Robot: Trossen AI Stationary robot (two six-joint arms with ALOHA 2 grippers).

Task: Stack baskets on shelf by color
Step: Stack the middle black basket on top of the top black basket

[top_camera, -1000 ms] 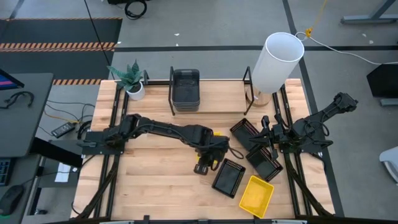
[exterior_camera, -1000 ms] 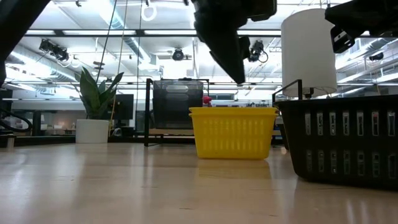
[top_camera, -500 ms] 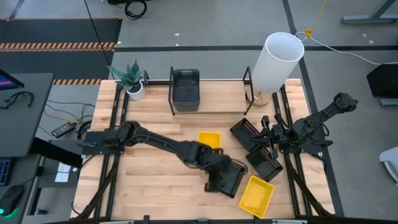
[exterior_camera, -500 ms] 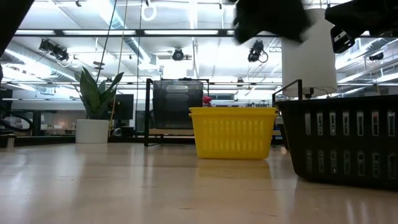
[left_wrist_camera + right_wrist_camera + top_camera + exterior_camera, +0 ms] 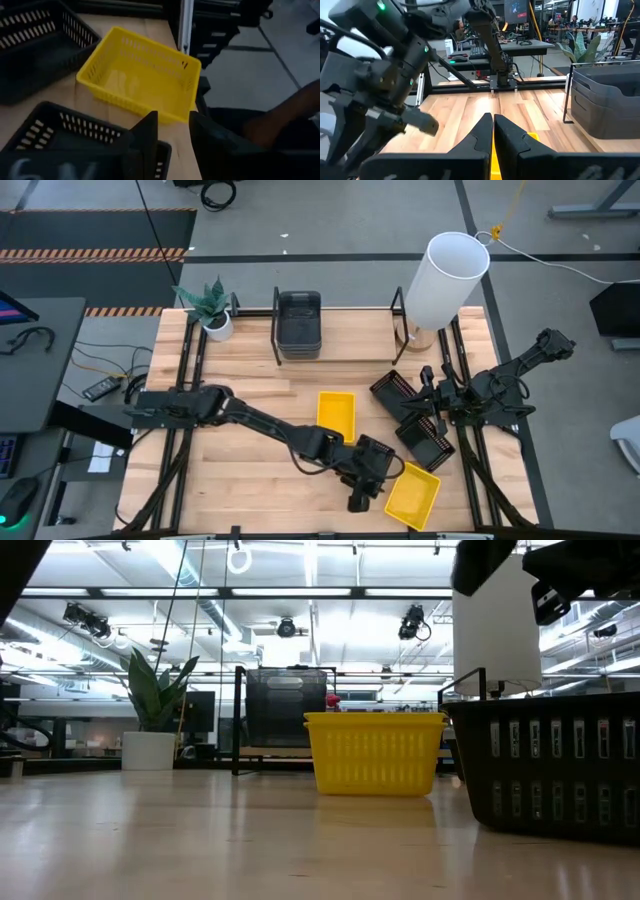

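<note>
My left gripper (image 5: 368,480) (image 5: 172,120) is open and hovers near the table's near edge. It is above a black perforated basket (image 5: 378,455) (image 5: 60,132), with a yellow basket (image 5: 412,494) (image 5: 140,75) just beyond its fingers. A second yellow basket (image 5: 336,415) (image 5: 375,752) rests on its base mid-table. Two more black baskets (image 5: 395,392) (image 5: 428,442) lie under my right gripper (image 5: 425,412) (image 5: 493,120), which is shut and waits there. A dark grey basket (image 5: 298,325) (image 5: 285,705) sits on the shelf (image 5: 350,345).
A tall white cylinder (image 5: 445,275) (image 5: 497,625) stands at the shelf's right end and a potted plant (image 5: 212,310) (image 5: 150,710) at its left. Black upright rods (image 5: 276,330) frame the shelf. The table's left half is bare wood (image 5: 240,460).
My left gripper has swung from above the mid-table yellow basket toward the table's near right corner, ending over the black basket beside the other yellow one. The mid-table yellow basket, hidden beneath the arm before, now shows uncovered in the high view.
</note>
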